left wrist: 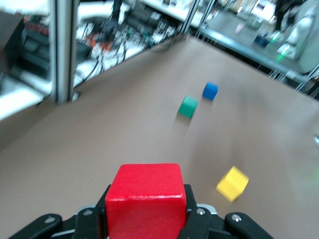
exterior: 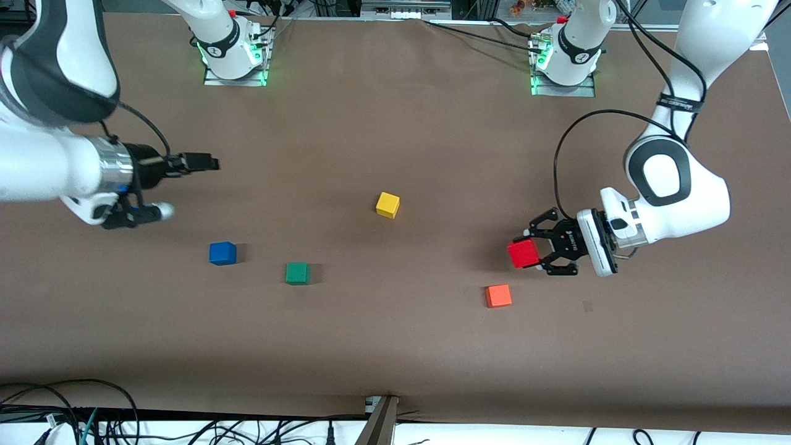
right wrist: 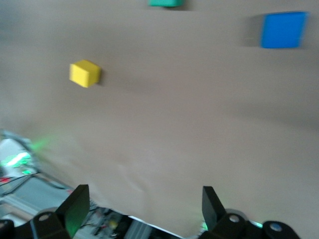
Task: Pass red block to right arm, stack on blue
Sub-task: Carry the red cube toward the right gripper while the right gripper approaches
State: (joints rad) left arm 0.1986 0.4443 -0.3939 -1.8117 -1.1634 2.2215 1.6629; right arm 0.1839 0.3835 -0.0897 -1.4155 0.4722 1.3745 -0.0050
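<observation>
The red block [exterior: 523,253] is a deep-red cube held in the air between the fingers of my left gripper [exterior: 536,252], over the table toward the left arm's end, close to the orange cube. It fills the foreground of the left wrist view [left wrist: 145,199], where the left gripper [left wrist: 145,211] is shut on it. The blue cube [exterior: 222,253] sits on the table toward the right arm's end; it also shows in the left wrist view [left wrist: 210,90] and the right wrist view [right wrist: 283,30]. My right gripper [exterior: 188,187] is open and empty, turned sideways in the air above the table near the blue cube; it also shows in the right wrist view [right wrist: 144,204].
A green cube [exterior: 297,273] lies beside the blue one, toward the middle. A yellow cube [exterior: 387,204] sits mid-table. An orange cube [exterior: 498,296] lies on the table below the held red block, slightly nearer the front camera. Cables hang past the table's front edge.
</observation>
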